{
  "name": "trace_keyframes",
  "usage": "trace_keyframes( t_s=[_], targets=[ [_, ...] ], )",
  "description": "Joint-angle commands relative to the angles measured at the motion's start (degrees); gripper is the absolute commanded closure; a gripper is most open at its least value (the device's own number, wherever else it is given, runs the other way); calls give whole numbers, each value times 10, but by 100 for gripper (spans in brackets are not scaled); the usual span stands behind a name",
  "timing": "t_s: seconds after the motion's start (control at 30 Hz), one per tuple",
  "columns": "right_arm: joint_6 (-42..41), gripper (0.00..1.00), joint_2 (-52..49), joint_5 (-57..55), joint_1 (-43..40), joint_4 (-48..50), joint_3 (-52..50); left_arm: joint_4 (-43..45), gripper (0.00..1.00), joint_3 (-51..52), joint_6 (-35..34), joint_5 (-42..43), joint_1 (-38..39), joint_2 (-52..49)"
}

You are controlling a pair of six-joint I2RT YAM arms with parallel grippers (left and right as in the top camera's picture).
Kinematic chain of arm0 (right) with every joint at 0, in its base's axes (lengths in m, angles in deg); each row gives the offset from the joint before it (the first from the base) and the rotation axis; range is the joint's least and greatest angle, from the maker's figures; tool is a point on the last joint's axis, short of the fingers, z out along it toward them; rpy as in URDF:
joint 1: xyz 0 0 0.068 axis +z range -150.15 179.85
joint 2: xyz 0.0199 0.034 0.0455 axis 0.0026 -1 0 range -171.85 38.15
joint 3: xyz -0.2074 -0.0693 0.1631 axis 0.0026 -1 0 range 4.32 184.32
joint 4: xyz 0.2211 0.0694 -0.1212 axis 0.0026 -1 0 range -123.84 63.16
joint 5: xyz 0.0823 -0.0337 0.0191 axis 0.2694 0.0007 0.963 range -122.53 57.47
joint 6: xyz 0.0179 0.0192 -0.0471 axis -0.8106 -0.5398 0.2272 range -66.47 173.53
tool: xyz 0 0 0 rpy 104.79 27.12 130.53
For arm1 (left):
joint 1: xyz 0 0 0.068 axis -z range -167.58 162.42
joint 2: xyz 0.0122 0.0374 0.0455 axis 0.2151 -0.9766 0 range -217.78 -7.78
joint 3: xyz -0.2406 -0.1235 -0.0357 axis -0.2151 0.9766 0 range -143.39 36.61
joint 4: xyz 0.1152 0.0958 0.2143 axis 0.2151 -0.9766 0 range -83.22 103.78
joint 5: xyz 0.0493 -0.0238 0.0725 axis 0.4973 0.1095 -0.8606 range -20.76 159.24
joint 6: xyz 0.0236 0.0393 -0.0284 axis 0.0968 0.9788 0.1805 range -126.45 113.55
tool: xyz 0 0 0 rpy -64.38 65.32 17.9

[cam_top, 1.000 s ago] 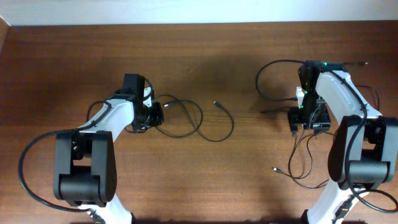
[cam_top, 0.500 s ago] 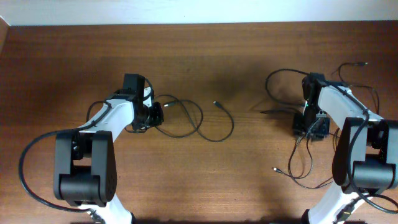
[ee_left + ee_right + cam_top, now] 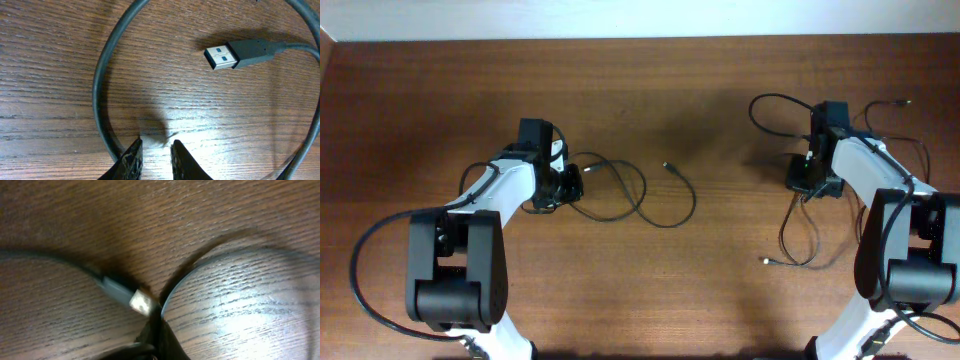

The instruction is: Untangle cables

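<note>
Right gripper (image 3: 155, 334), lowered over the table's right side, pinches a thin black cable (image 3: 161, 307) between pressed-together fingers, a silvery plug (image 3: 140, 301) slanting tip-first toward them.

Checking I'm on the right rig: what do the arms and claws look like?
Both the left arm and right arm have white shells, black joints and black bases, each trailing a thick black cable. The left claw and right claw are black with dark fingers.

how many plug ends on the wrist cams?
2. A USB-A plug lies upper right in the left wrist view; a silver-tipped plug sits beside the right gripper, shut on a cable. Others may be off-frame.
</note>
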Motion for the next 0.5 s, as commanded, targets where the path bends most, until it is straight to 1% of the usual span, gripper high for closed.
trace_keyframes(
  t_s=[0.0,0.1,0.13,0.2,0.23,0.3,0.47],
  targets=[
    [-2,96,-17,6,-2,-11,16,-3,78,15,-1,-24,-2,-15],
    [7,96,25,8,-1,-60,85,-4,78,15,-1,-24,-2,-15],
    [34,96,53,22,-1,-62,112,-3,78,15,-1,-24,-2,-15],
    [57,96,90,20,-2,-56,139,-3,78,15,-1,-24,-2,-15],
    [74,96,106,17,-4,-45,145,-3,77,15,-1,-28,-2,-15],
    [78,96,122,2,-12,-29,148,-3,77,15,-1,-28,-2,-15],
    [78,96,114,-54,-61,-16,147,-3,77,15,-1,-28,-2,-15]
  ],
)
